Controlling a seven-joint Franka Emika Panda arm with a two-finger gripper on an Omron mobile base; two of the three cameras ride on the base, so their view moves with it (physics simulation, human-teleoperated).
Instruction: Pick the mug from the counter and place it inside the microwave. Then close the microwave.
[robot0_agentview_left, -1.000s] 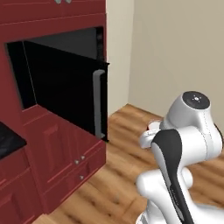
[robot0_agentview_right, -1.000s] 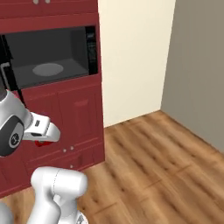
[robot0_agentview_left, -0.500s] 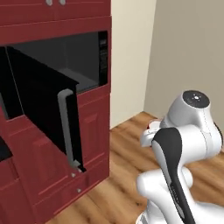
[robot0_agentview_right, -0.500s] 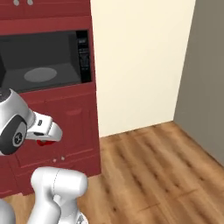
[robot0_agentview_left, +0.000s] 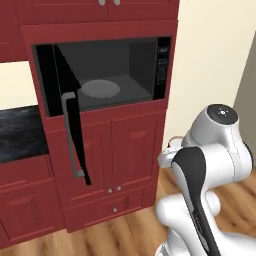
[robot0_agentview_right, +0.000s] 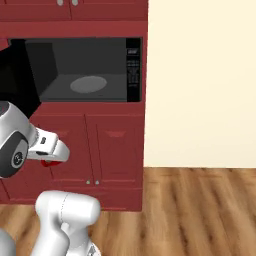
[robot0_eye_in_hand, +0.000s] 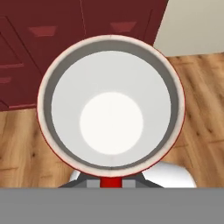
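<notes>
Carrying the mug (robot0_eye_in_hand: 111, 105) by its handle, clamped in the closed claw (robot0_agentview_right: 48, 161) with the white bowl opening straight out ahead of the fingertips. Looks rigid, light and glossy, so probably slippery and chippable; likely prone to swinging from a handle hold, though the rim or wall would suit no better. Sits low, with the microwave (robot0_agentview_left: 107, 75) above and ahead, door (robot0_agentview_left: 70, 125) swung open. Legible lettering: none; button panel (robot0_agentview_right: 133, 67) too small to read.
</notes>
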